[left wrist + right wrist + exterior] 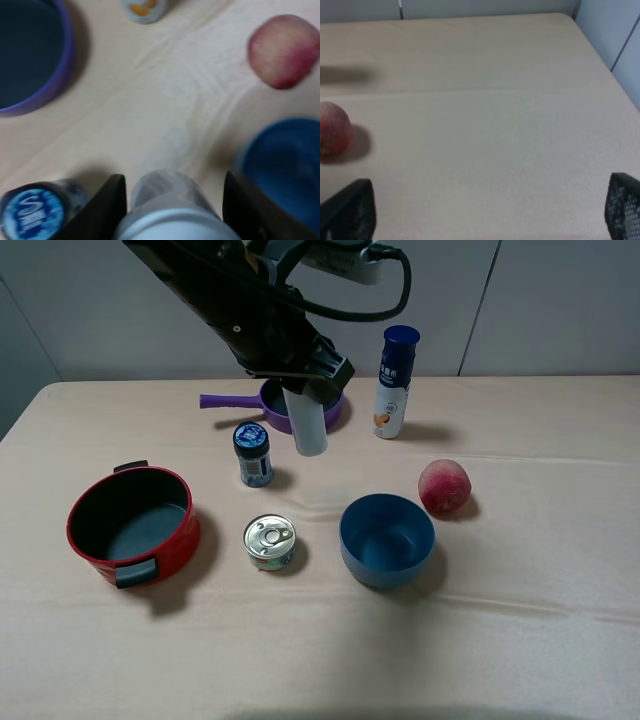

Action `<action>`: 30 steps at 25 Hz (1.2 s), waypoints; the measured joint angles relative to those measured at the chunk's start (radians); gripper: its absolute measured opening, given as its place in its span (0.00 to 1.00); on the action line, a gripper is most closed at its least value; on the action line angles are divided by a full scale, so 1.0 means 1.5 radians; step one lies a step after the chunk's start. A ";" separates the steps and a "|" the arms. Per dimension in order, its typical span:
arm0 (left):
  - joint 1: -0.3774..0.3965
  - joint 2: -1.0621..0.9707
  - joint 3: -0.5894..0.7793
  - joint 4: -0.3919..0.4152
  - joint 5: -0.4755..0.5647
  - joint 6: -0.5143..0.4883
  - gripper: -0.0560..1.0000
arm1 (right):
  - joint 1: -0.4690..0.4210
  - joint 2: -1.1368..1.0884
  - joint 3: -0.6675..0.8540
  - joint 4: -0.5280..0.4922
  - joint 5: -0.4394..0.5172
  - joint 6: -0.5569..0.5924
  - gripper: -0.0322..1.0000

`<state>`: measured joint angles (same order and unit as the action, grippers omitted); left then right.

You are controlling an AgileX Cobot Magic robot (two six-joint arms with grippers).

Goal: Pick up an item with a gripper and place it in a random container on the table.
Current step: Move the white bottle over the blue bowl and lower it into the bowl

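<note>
My left gripper (304,388) hangs over the back middle of the table (520,640), shut on the item, a slim white bottle (309,428). The bottle points down, clear of the cloth; its cap is hidden in the jaws. In the left wrist view the bottle (167,197) sits between two dark fingers (107,210). The container, a round blue bowl (387,538), stands empty in front and to the right of the bottle, also seen as the blue bowl (285,165). In the right wrist view my right gripper (487,215) is open over bare cloth.
A purple pan (285,405) lies just behind the held bottle. A blue-lidded jar (253,453) stands to its left, a tall blue-capped bottle (394,382) to its right. A peach (444,486), a tin can (270,541) and a red pot (130,523) surround the bowl.
</note>
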<state>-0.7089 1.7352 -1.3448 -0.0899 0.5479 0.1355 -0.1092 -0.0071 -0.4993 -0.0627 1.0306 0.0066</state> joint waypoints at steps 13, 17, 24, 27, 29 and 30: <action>-0.087 0.011 -0.020 0.000 0.002 0.000 0.48 | 0.000 0.000 0.000 0.000 0.000 0.000 0.70; -0.104 0.011 -0.023 0.000 -0.007 0.000 0.48 | 0.000 0.000 0.000 0.000 0.000 0.000 0.70; -0.134 0.011 -0.023 0.031 -0.009 -0.023 0.48 | 0.000 0.000 0.000 0.000 0.000 0.000 0.70; -0.143 0.011 -0.023 0.047 -0.010 -0.031 0.48 | 0.000 0.000 0.000 0.000 0.000 0.000 0.70; -0.148 0.015 -0.024 0.053 -0.010 -0.033 0.48 | 0.000 0.000 0.000 0.000 0.000 0.000 0.70; -0.151 0.022 -0.025 0.054 -0.010 -0.033 0.48 | 0.000 0.000 0.000 0.000 0.000 0.000 0.70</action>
<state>-0.9348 1.7678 -1.3817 -0.0093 0.5322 0.0858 -0.1092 -0.0071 -0.4993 -0.0627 1.0306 0.0066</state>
